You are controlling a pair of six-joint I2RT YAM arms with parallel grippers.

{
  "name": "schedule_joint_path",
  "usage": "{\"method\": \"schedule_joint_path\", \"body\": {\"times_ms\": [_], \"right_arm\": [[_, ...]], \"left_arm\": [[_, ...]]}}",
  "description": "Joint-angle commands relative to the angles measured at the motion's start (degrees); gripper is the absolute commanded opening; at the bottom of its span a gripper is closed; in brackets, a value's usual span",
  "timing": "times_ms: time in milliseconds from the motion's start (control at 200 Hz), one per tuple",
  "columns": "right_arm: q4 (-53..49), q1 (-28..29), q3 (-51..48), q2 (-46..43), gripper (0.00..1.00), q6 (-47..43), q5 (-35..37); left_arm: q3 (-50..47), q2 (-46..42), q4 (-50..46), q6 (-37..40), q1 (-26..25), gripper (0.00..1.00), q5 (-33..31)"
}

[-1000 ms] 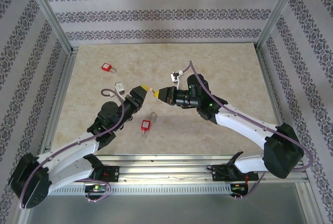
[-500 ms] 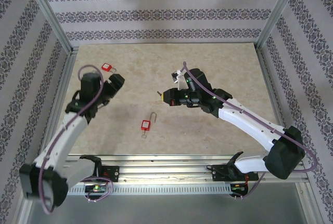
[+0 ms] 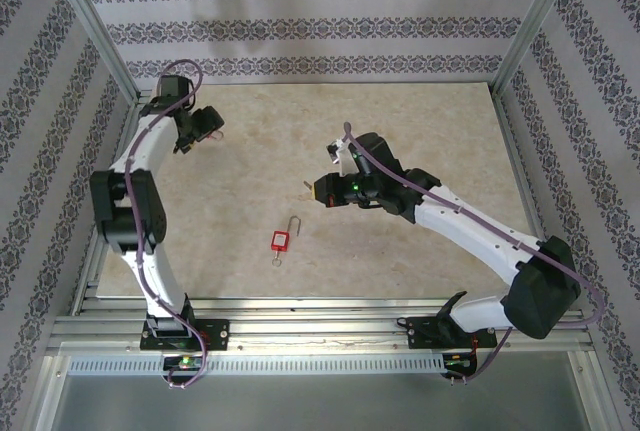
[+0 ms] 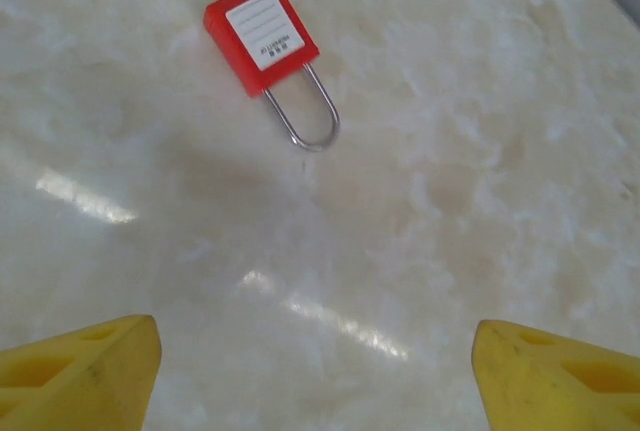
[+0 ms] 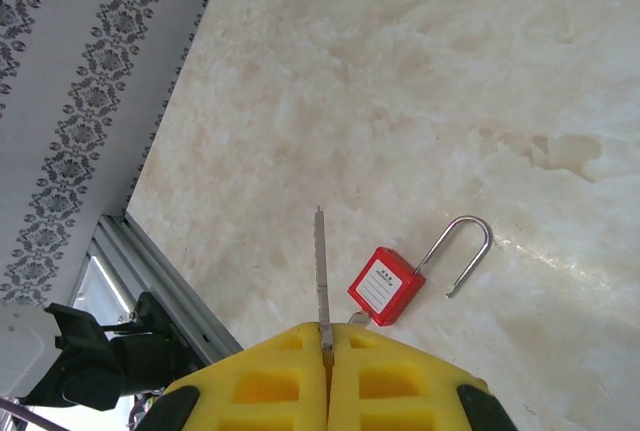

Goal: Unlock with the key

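1. The left arm reaches to the far-left part of the marbled surface [image 3: 430,121]. In its wrist view, the left end effector [image 4: 315,356] is spread wide and holds nothing, with one yellow finger [image 4: 85,366] at each lower corner.
2. Ahead of those fingers a red padlock [image 4: 262,36] lies flat on the surface with its white label up. Its steel shackle [image 4: 312,116] is a closed loop pointing back toward the end effector, and nothing touches it.
3. Near the middle of the surface, toward the near edge, lies a second red padlock [image 3: 281,241]. In the right wrist view its shackle [image 5: 462,251] is swung open with one leg free of the body. It sits well apart from both arms.
4. The right end effector [image 5: 327,336] hangs above the centre of the surface, its yellow fingers pressed together on the key [image 5: 320,271]. The thin blade sticks straight out past the fingertips – in the overhead view it points left, and the open padlock lies below it, on the near side.
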Motion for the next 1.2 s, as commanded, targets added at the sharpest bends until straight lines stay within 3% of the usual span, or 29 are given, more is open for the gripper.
{"method": "schedule_joint_path", "body": {"times_ms": [0,265,660,849,1094,1194], "right_arm": [[0.75,0.69,0.96,1.16,0.00,-1.50,-1.45],[3.97,0.68,-0.81,4.34,0.00,-1.07,-4.27],[8.22,3.22,-0.55,10.54,0.00,0.15,-7.03],[9.39,3.49,-0.63,11.99,0.00,0.33,-8.13],[10.25,3.49,-1.32,12.36,0.00,0.26,-8.84],[10.49,3.51,-1.72,11.93,0.00,0.32,-9.15]], "left_arm": [[5.73,5.78,-3.70,1.01,1.37,0.79,-1.74],[14.34,18.10,-3.76,-2.56,2.53,0.78,-4.08],[22.24,26.59,-1.90,-8.93,2.40,0.77,-5.64],[29.07,30.70,-7.00,-8.42,2.35,0.80,-7.89],[49.46,41.02,-21.54,-4.52,2.35,0.79,-10.16],[51.93,42.53,-24.22,-2.22,2.39,0.77,-10.78]]}}
